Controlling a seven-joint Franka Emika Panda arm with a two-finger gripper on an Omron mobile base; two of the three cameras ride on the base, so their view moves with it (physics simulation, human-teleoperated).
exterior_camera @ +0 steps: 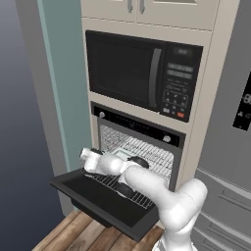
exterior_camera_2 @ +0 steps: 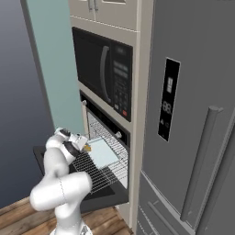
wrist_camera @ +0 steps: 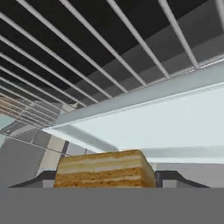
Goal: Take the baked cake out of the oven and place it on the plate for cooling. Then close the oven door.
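Up front in the left base view, the oven (exterior_camera: 139,147) has its door (exterior_camera: 105,203) down. Right base view: gripper (exterior_camera_2: 85,146) beside the rack (exterior_camera_2: 98,167). Hand view: its fingers (wrist_camera: 173,178) clench the cake (wrist_camera: 105,169) above the pale tray (wrist_camera: 166,122).

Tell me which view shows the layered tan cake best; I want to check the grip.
The hand view: the layered tan cake slice sits large between the end effector fingertips, above a pale tray. The right base view shows just a small tan speck at the hand. In the left base view I cannot make it out.
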